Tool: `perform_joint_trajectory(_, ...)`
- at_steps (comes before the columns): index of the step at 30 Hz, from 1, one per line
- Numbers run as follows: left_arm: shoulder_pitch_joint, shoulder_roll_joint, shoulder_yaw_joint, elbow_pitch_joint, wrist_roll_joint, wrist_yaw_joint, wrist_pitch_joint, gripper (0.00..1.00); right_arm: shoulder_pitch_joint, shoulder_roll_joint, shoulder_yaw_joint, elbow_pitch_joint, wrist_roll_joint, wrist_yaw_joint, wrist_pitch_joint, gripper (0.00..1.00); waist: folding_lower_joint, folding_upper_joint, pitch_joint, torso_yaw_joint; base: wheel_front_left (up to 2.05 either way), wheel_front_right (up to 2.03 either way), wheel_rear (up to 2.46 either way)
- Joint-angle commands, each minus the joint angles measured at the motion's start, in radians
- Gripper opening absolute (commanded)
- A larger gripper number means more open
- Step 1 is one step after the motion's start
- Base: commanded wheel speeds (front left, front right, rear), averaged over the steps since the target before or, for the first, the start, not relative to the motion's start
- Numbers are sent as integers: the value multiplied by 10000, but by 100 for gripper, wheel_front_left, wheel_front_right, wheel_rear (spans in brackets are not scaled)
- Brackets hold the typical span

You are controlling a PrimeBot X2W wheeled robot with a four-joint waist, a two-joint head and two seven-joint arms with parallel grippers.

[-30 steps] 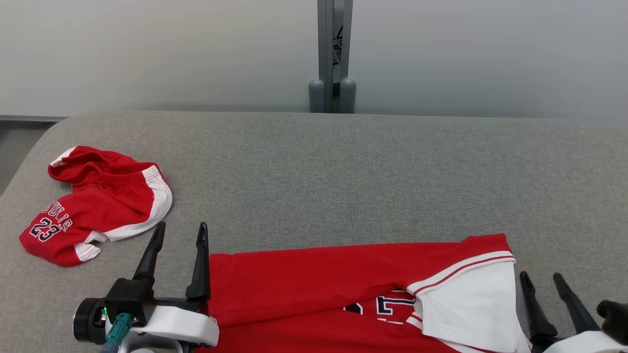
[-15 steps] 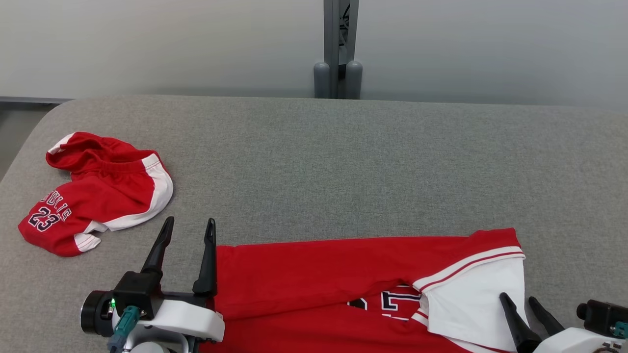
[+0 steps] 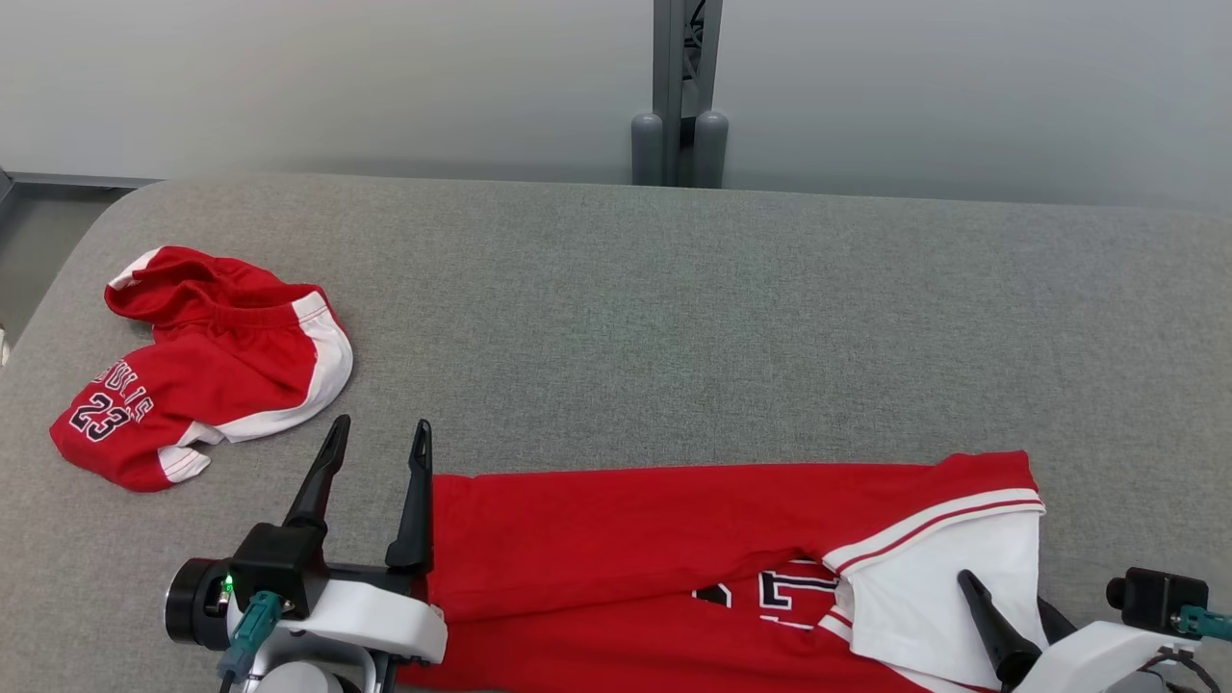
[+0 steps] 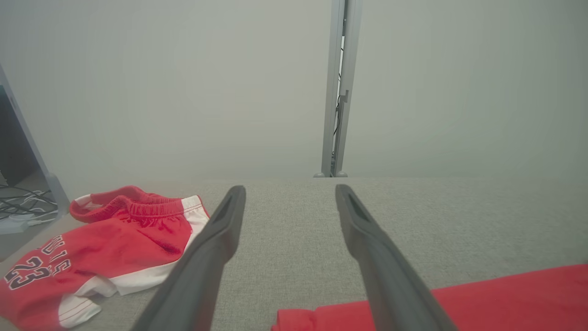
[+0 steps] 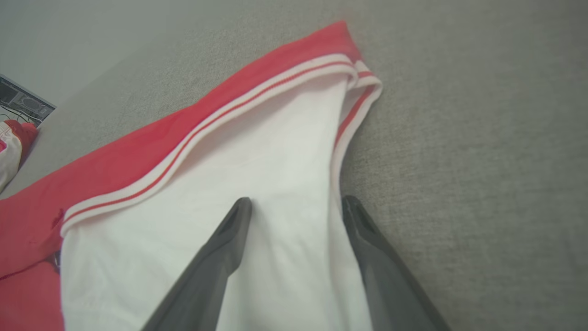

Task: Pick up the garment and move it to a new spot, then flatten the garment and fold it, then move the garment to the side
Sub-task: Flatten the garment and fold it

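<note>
Garment point(image 3: 654, 549), red jersey, lies flat along near edge of grey tabletop point(image 3: 674, 308). Folded lengthways, white panel with red-striped trim at its right end. Left gripper point(image 3: 380, 423) spread wide, holding nothing, parked at garment's left end, inner finger right beside red hem. Right gripper point(image 5: 296, 200) spread too, low over white panel: one finger above white cloth, other at cloth's edge by bare grey. Red shorts point(image 3: 207, 366) marked 23 crumpled on robot's left, well apart from garment.
</note>
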Motion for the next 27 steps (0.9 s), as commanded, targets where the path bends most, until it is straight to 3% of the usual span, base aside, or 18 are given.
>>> perform_joint_trajectory(1, -96, 32, -1, 8, 42, 25, -11, 100, 90, 226, 285, 115, 80, 27, 181, 90, 0, 0, -5, 5, 0, 0, 0)
perform_joint_trajectory(3, -79, 33, -14, 29, 22, 40, -11, 100, 33, 224, 491, 133, 278, 27, 151, 5, 0, 0, -28, 15, 0, 0, 0)
perform_joint_trajectory(4, -68, 32, -26, 43, 9, 50, -11, 100, -8, 206, 578, 134, 372, 27, 97, 0, 0, 0, -45, 18, 0, 0, 0)
perform_joint_trajectory(17, 112, 34, -48, 163, -106, 63, -11, 100, -679, -833, 873, 899, 865, 12, -609, 0, 0, 0, -349, -110, 0, 0, 0)
perform_joint_trajectory(27, 168, 31, -16, 286, -208, 9, -11, 100, -1360, -2350, 892, 1793, 939, 14, -473, 0, 0, 0, -569, -166, 0, 0, 0)
